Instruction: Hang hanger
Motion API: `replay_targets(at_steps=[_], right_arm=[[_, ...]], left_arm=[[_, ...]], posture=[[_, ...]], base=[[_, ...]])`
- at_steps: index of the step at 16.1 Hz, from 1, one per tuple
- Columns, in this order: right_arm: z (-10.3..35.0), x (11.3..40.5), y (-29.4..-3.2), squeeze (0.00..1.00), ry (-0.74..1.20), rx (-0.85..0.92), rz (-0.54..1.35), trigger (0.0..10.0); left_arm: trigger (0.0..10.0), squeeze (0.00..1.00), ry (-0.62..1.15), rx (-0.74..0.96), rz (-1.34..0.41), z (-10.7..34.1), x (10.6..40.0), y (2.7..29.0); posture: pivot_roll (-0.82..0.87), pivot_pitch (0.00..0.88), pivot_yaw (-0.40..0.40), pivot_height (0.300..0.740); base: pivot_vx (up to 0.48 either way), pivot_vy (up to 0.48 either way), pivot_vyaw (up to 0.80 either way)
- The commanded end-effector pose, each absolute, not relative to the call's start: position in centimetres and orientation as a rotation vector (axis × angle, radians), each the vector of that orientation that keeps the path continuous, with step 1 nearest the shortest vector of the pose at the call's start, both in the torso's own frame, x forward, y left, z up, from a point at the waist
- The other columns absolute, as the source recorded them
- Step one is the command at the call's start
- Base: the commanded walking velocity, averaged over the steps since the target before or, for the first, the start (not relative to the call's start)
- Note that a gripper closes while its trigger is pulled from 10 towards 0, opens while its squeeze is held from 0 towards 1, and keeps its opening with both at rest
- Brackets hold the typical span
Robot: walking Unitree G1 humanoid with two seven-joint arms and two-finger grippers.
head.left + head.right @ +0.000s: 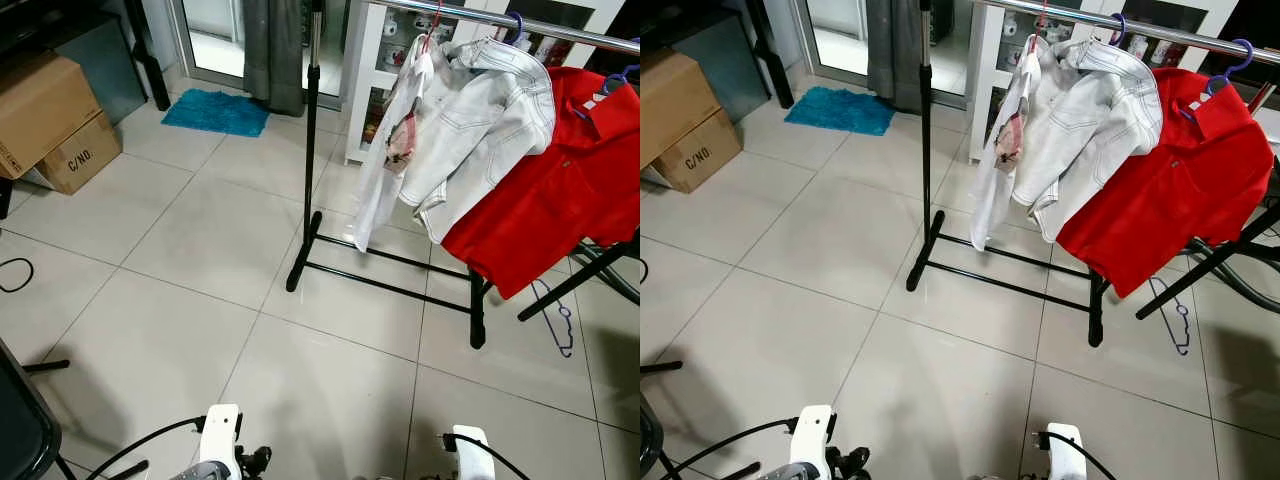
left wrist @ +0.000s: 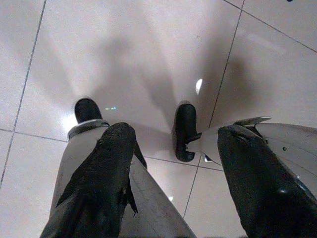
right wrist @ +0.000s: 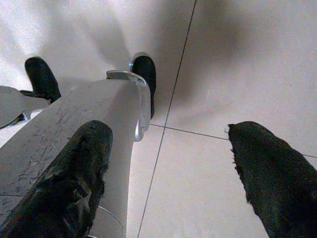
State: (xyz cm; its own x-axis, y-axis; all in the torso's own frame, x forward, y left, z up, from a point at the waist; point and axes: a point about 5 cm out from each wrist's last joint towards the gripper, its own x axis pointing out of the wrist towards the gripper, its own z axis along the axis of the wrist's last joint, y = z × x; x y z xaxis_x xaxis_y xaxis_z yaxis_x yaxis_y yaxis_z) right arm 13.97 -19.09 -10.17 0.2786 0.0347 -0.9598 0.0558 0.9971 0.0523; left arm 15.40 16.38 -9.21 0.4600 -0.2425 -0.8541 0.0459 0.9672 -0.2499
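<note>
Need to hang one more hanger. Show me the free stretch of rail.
The rail is bare between the black upright and the white shirt. Rightward it is crowded: the pale jacket overlaps the red shirt.

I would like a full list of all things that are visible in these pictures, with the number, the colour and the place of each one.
Clothes rack: one, black frame with silver top bar, on the tiled floor ahead.
White shirt: one, hanging on the bar, left end of the clothes.
Pale denim jacket: one, off-white, hanging beside the shirt.
Red shirt: one, hanging at the right.
Empty hanger: one, purple, lying on the floor under the red shirt.
Cardboard boxes: two, brown, stacked at far left.
Rug: one, blue, by the doorway.
Curtain: one, grey, behind the rack.
Left gripper: black fingers open, hanging over the floor.
Right gripper: black fingers open, hanging over the floor.
</note>
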Motion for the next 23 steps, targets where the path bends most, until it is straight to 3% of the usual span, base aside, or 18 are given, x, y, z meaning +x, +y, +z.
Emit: replay_targets(at_steps=[1,8,9,11,12,13,14,15,16,18,20,23], right_arm=[[-10.3,14.9,-15.4,0.0,1.202,-0.022,0.08,10.0],[-10.3,14.9,-15.4,0.0,1.202,-0.022,0.08,10.0],[-9.9,16.0,-13.5,0.0,1.176,-0.019,0.083,10.0],[-9.7,16.4,-13.3,0.0,1.16,-0.013,0.072,10.0],[-9.5,16.9,-13.2,0.0,1.135,-0.017,0.081,10.0],[-8.9,18.2,-13.4,1.0,1.058,-0.016,0.056,10.0],[-8.0,19.9,-13.5,1.0,0.96,0.046,0.04,10.0],[-7.1,21.2,-14.4,1.0,0.863,0.033,0.094,10.0],[-6.3,21.5,-17.4,1.0,0.765,0.047,0.102,10.0],[-3.5,21.6,-19.8,1.0,0.566,0.092,0.14,10.0],[4.6,21.7,-20.7,1.0,0.271,0.107,0.088,10.0],[11.6,23.7,-20.7,1.0,0.082,0.187,-0.055,10.0]], left_arm=[[10.0,0.0,1.236,-0.003,-0.054,-9.8,15.1,18.5],[10.0,0.0,1.236,-0.003,-0.054,-9.8,15.1,18.5],[10.0,0.0,1.225,0.013,-0.081,-10.2,14.9,16.8],[10.0,0.0,1.211,0.009,-0.096,-10.1,15.4,15.1],[10.0,0.19,1.189,-0.014,-0.103,-9.8,16.1,14.4],[10.0,1.0,1.131,-0.034,-0.107,-9.4,17.1,13.9],[10.0,1.0,1.046,-0.03,-0.119,-8.8,18.2,13.8],[10.0,1.0,0.969,0.053,-0.159,-8.6,18.1,16.2],[10.0,1.0,0.854,0.083,-0.187,-7.9,18.1,17.9],[10.0,1.0,0.57,0.037,-0.19,-4.7,19.2,16.6],[10.0,1.0,0.12,0.098,-0.217,6.7,21.2,15.6],[10.0,1.0,-0.089,0.121,-0.135,14.2,22.8,16.1]], posture=[[0.05,0.0,-0.061,0.74],[0.05,0.0,-0.061,0.74],[0.04,0.0,-0.054,0.74],[0.04,0.0,-0.052,0.74],[0.04,0.0,-0.052,0.74],[0.04,0.0,-0.061,0.74],[0.04,0.0,-0.075,0.74],[0.03,0.0,-0.086,0.74],[0.03,0.0,-0.097,0.74],[0.02,0.013,-0.104,0.74],[0.02,0.017,-0.094,0.74],[0.04,0.0,-0.061,0.74]], base=[[0.0,0.0,0.0],[0.0,0.0,0.0],[0.0,0.0,0.0],[0.0,0.0,0.0],[0.0,0.0,0.0],[0.0,0.0,0.0],[0.0,0.0,0.0],[0.0,0.0,0.0],[0.0,0.0,0.0],[0.0,0.0,0.0],[0.0,0.0,0.0],[0.0,0.0,0.0]])
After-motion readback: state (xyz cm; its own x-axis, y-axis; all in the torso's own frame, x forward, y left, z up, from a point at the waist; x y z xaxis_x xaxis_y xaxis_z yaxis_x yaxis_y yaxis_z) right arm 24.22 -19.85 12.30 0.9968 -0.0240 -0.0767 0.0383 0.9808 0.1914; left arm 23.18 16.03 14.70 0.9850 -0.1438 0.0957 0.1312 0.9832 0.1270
